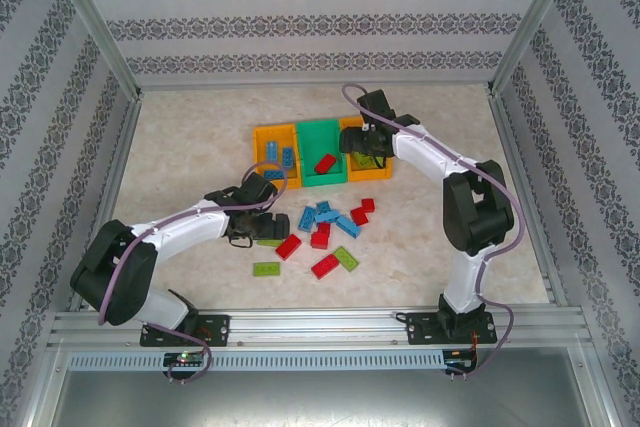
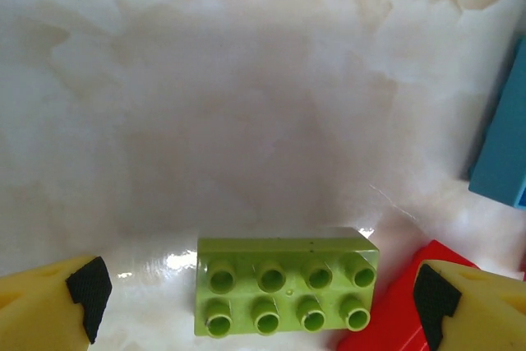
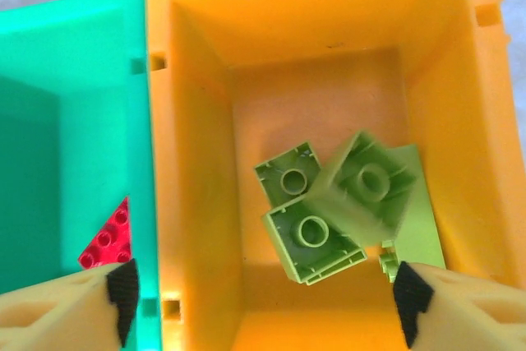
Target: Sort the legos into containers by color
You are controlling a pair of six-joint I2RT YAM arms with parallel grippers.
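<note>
Both sets wide: left fingers (image 2: pixel 49 306) straddle lime brick (image 2: pixel 286 285), looks set to grab; right fingers (image 3: pixel 460 310) above orange bin (image 3: pixel 197 121), lime pile (image 3: pixel 316 228) between them.

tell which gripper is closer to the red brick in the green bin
Right. The right gripper hovers over the orange bin beside the red brick; the left gripper straddles a lime brick on the table.
</note>
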